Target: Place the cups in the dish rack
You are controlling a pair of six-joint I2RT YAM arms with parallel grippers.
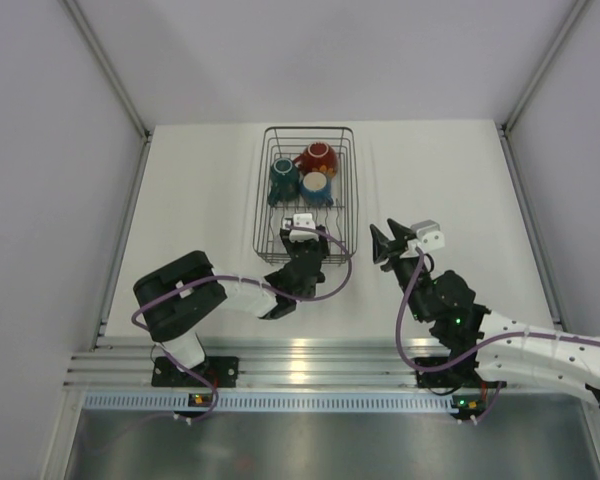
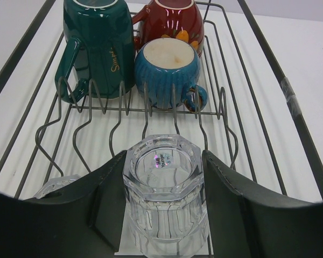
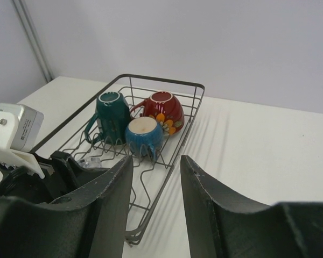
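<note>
Now the left hand (image 2: 164, 161) clamps a clear glass (image 2: 166, 215) by its sides, bottom up so it should drain, over the rack (image 2: 272, 70). Beyond the hand, three cups (image 2: 167, 70) sit upturned. The right hand (image 3: 156, 161) hangs open and empty alongside.

Gold script on the teal mug (image 2: 97, 43) reads "Simpl"; the glass sticker (image 2: 160, 160) is illegible.

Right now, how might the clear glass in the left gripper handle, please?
The clear glass looks smooth and glossy, so it may slip in the left gripper. Its thick walls suggest that it is heavy for its size. Set on the wires of the dish rack, it could tip.
</note>
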